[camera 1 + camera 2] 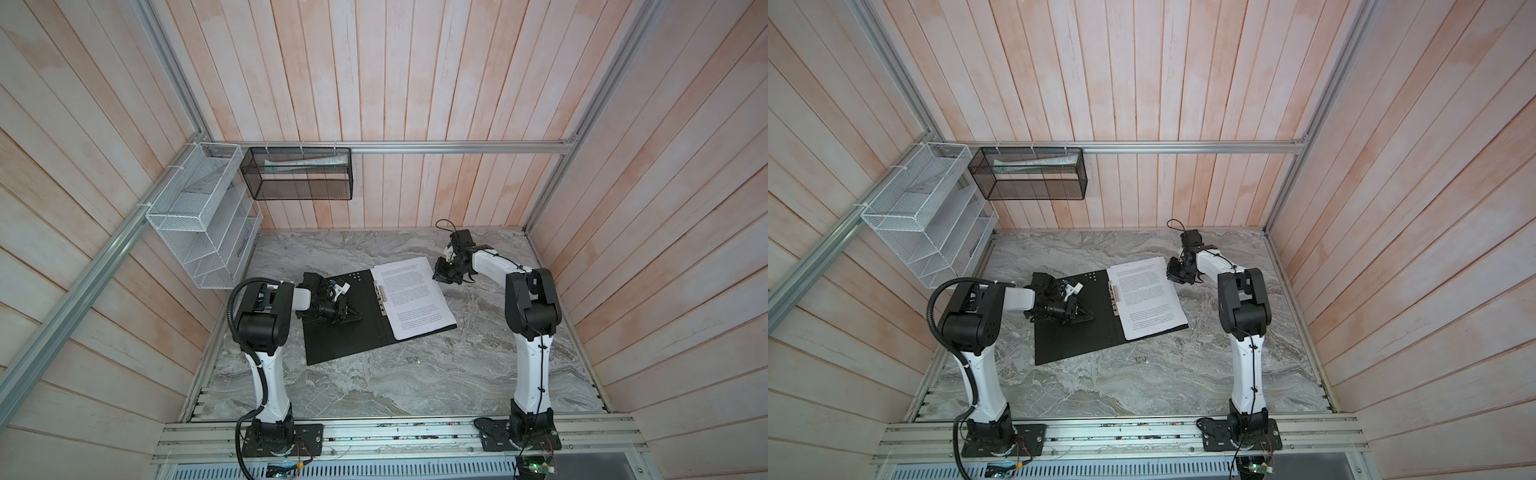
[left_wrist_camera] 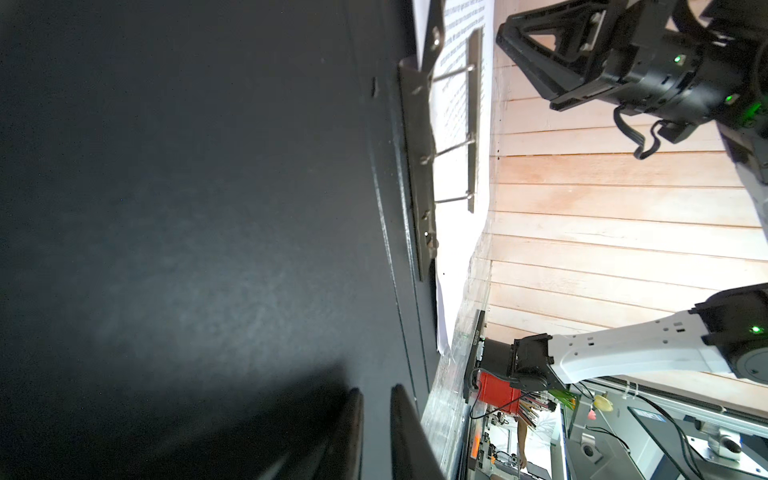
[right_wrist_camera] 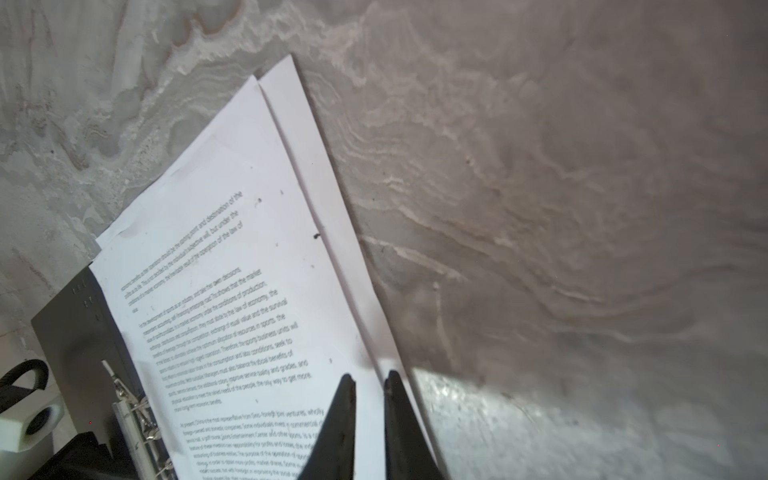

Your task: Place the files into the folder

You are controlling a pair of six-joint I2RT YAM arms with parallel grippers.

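The files (image 1: 415,297) lie on the open folder's (image 1: 345,340) 3 o'clock half, long axis 11-to-5. The right claw (image 3: 370,377), nearer, sits at their 2 o'clock edge, grip unclear. The left claw (image 1: 357,316) is closed over its 9 o'clock half.

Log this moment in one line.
folder open | paper sheets on right half, at metal clip | left tool shut, over left cover | right tool closed at sheets' edge, grip unclear

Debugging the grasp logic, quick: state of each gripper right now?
Left gripper: jaws closed, empty, over the folder's black inside.
Right gripper: jaws nearly closed at the files' edge; whether it pinches a sheet cannot be told.
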